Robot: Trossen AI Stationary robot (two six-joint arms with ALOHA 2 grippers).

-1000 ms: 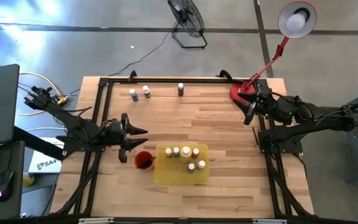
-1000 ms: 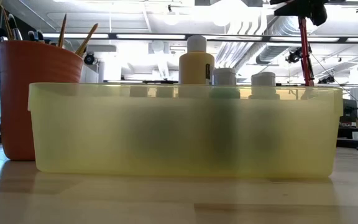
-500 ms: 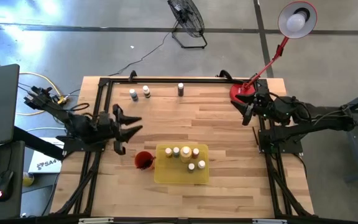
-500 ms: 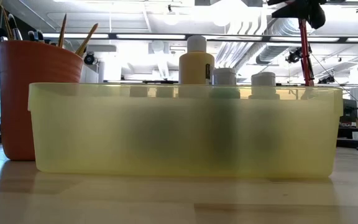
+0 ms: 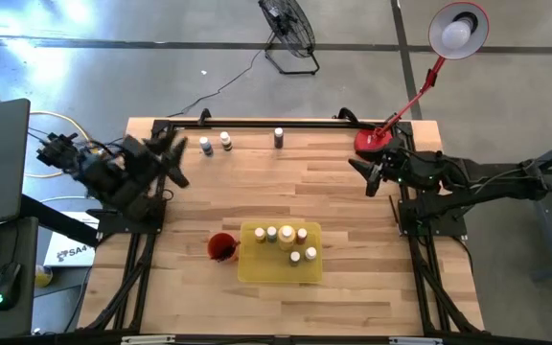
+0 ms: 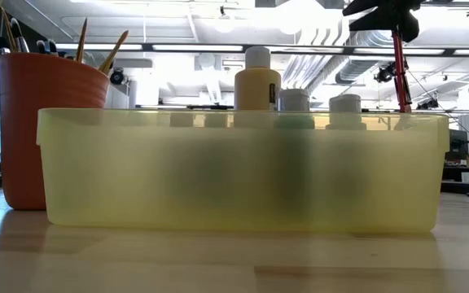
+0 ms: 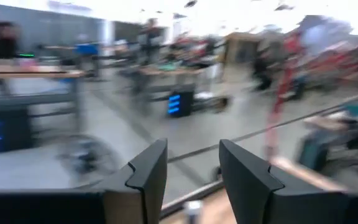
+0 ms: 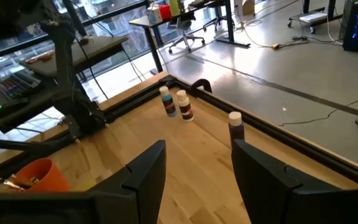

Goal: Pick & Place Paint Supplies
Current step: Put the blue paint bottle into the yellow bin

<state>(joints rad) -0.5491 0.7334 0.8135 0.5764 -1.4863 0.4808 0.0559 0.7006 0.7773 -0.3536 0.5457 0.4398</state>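
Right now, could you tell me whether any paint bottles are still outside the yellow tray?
Yes, three bottles stand near the table's far edge.

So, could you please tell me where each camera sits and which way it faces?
High: overhead, straight down on the table; both arms show.
Low: at tabletop height, level, facing the yellow tray and red cup; part of an arm up top.
Left wrist: faces the room past the open left claw.
Right wrist: looks across the table past the open right claw.
Shared: high and right wrist both show three loose paint bottles.
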